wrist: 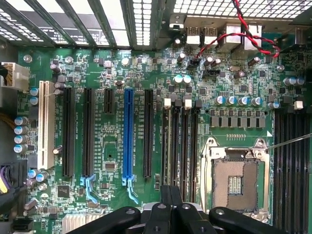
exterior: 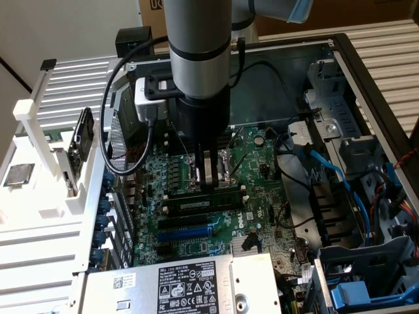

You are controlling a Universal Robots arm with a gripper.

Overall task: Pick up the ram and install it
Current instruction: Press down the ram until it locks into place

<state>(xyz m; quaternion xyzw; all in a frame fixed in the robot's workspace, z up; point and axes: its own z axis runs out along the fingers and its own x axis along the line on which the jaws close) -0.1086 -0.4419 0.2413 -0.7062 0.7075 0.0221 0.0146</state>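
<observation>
The ram [exterior: 204,201], a long dark stick with a small pale label, stands on edge in a memory slot on the green motherboard [exterior: 262,163] inside the open computer case. My gripper [exterior: 208,186] hangs straight down over the stick's middle. Its fingers are shut, with the tips at or just above the stick's top edge; I cannot tell whether they touch. In the wrist view the shut gripper [wrist: 170,192] points along the bank of memory slots [wrist: 181,146], whose white end clips [wrist: 167,102] sit at the far end.
A blue slot [exterior: 186,232] [wrist: 128,136] and black expansion slots lie beside the memory bank. The open CPU socket [wrist: 236,180] is close by. A power supply [exterior: 190,284], blue cables [exterior: 327,170], drive cages and the case walls surround the board. A white rack [exterior: 39,150] stands outside the case.
</observation>
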